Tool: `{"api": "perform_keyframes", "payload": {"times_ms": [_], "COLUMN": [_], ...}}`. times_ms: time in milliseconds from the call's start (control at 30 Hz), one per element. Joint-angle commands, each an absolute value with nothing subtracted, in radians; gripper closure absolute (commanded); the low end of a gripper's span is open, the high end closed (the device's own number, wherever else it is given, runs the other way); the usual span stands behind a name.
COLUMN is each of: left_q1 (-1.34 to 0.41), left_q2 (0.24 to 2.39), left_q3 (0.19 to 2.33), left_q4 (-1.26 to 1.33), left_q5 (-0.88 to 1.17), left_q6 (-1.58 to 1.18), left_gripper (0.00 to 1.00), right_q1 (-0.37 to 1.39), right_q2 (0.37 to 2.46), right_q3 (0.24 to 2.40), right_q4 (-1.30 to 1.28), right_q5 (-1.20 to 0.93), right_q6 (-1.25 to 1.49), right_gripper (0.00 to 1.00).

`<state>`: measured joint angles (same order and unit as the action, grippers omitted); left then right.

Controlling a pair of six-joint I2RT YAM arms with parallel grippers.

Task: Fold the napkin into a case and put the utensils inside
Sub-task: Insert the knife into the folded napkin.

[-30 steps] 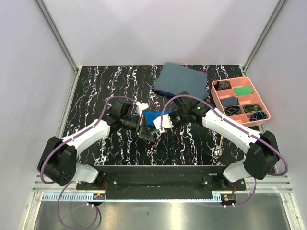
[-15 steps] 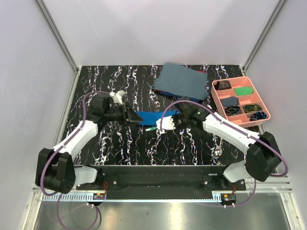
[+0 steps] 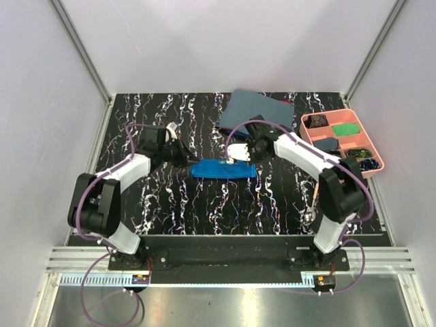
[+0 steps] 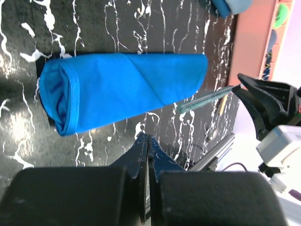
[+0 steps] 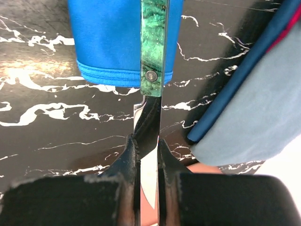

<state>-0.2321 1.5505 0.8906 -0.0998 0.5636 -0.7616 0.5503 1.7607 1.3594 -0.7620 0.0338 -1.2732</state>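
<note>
A black, white-veined counter [image 3: 163,204] holds everything. At its far edge lies a large grey-blue cloth [image 3: 262,112], and to the right sits a pink compartment tray [image 3: 306,139].

Near the middle is the bright blue napkin, already folded into a long narrow case [image 3: 223,168], lying flat and crosswise between the two arms.

The left pincer [image 4: 147,141] is clenched with nothing in it. It sits just beside the case without touching it.

The right pincer [image 5: 146,146] is clamped on the silvery blade of a green-handled knife [image 5: 153,42]. The handle reaches across the hemmed edge of the case. It seems to lie on top of the cloth rather than inside, though that is not certain.

The main risk, as I judge it, is that nothing pins the case down. Pushing the knife forward could drag, bunch or unfold the thin, slippery cloth instead of sliding in. If the handle is above the hem, it would simply ride over the top. The smooth blade could also twist or slip between the fingers.
</note>
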Motion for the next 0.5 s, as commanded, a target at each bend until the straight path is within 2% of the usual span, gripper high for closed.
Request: {"api": "perform_keyframes", "payload": {"times_ms": [0,133,467], "left_q1": [-0.238,-0.239,-0.245], "left_q2": [1.612,1.675,1.772], "left_q3": [0.982,1.023,1.094], "left_q4": [-0.067,-0.119,-0.173], "left_q5": [0.483,0.413,0.354], "left_q6": [-0.746,-0.707,-0.692], "left_gripper": [1.0,1.0,1.0], "right_q1": [0.548,0.548,0.566], "right_q2": [1.836,1.885,1.945], "right_q3": [1.492,1.568,1.588], "right_q4": [-0.868,-0.931,-0.965], "right_q5": [0.092,0.132,0.158], "right_q6": [-1.285,-1.272,-1.223], "right_gripper": [1.0,1.0,1.0]}}
